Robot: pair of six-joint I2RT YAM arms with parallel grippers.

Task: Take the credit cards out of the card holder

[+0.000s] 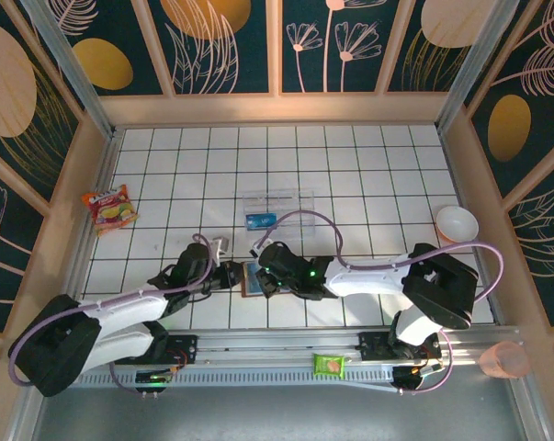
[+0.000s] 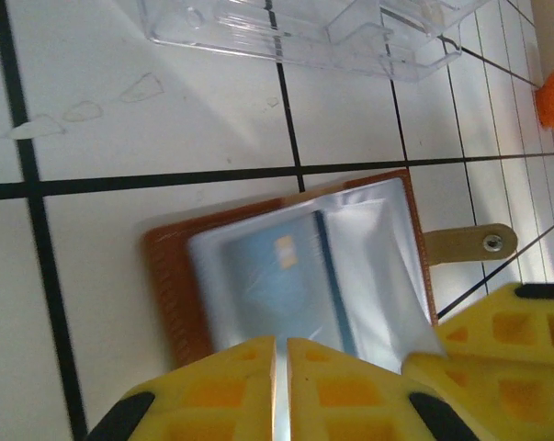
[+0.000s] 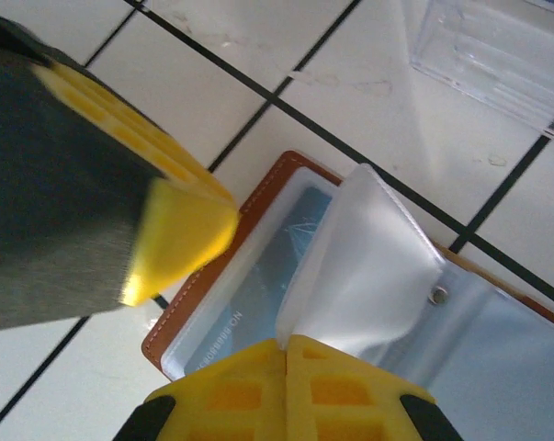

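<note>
Open brown leather card holder (image 2: 171, 276), tabletop (image 1: 166, 184) near edge | blue plastic credit card (image 2: 277, 276) sleeved, directly ahead of left gripper (image 2: 281, 347), which holds nothing | right gripper (image 3: 284, 347) clamped on clear sleeve flap (image 3: 378, 266).

Left tool (image 1: 232, 275), right tool (image 1: 271, 279) flank card holder (image 1: 254, 277); credit card (image 1: 260, 220) in clear box (image 1: 290, 200).

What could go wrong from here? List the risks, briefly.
1. The right jaws pinch a clear sleeve, not the card lying below it. Pulling may lift the whole holder or tear the sleeve.
2. The left jaws are almost shut near the holder's edge, close beside the right ones. A sharp pull could knock the two together.
3. The card sits deep in its pocket and may not slide out.
</note>
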